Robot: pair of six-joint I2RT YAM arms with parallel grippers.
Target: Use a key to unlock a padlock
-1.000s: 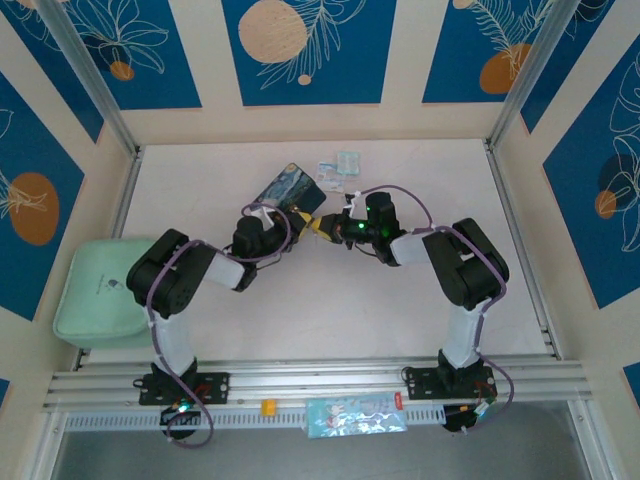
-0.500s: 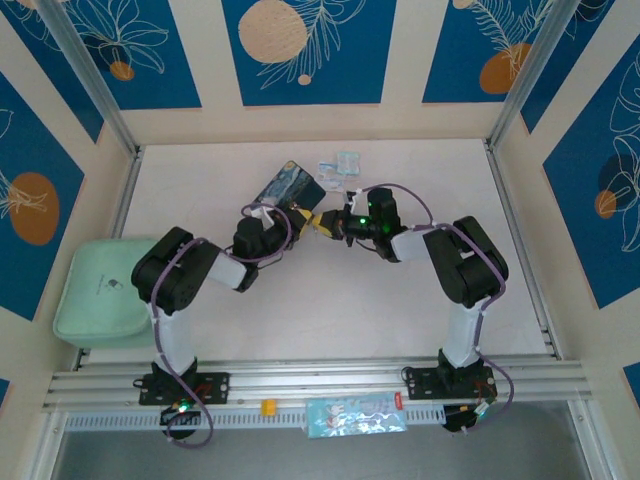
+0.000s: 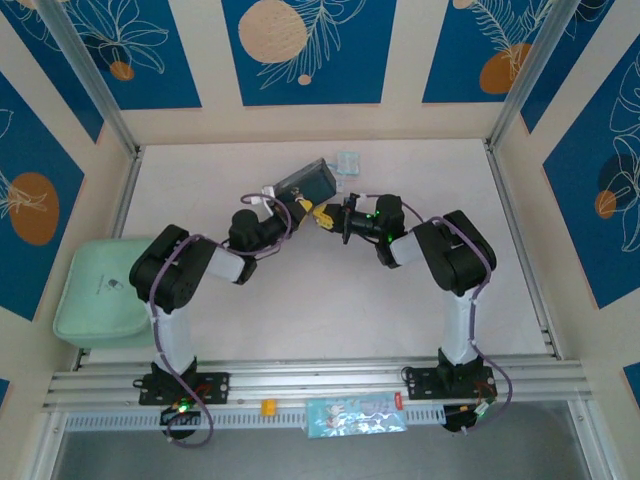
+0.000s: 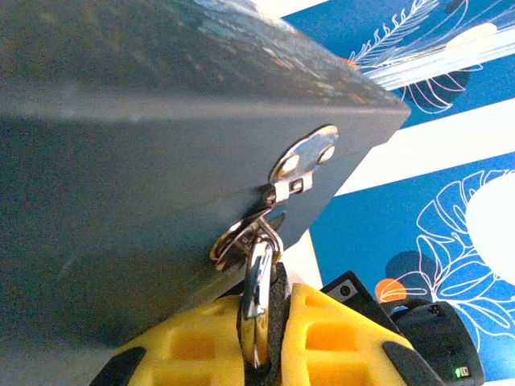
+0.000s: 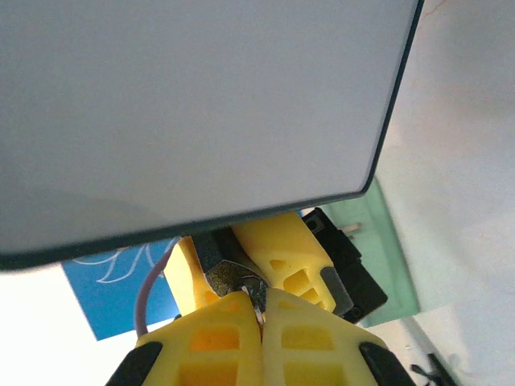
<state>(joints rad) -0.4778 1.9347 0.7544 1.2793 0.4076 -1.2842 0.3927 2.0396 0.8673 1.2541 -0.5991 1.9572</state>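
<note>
Right gripper [image 5: 261, 312] has its yellow fingers pressed tight together, pinching a tiny silvery bit at the tips, the key [image 5: 256, 290] afaict. It's nose to nose w/ the left gripper [image 5: 233, 261], which is clamped on the padlock [image 5: 215, 256], dark body wedged btw its fingers. From the left wrist cam the padlock [image 4: 258, 281] shows as a thin silver shackle coming up out of the left gripper [image 4: 268, 310] and hooking thru the hasp [image 4: 304, 159] on the tin box [image 4: 121, 161]. From overhead, both meet mid-table, left gripper [image 3: 303, 207] and right gripper [image 3: 327, 219] just below the tin box [image 3: 308, 182], which sits tilted; can't tell if it's touching the table [image 3: 400, 300]. Green pad [image 3: 95, 290] off to the left, some small packets [image 3: 347, 162] just right of the tin.
</note>
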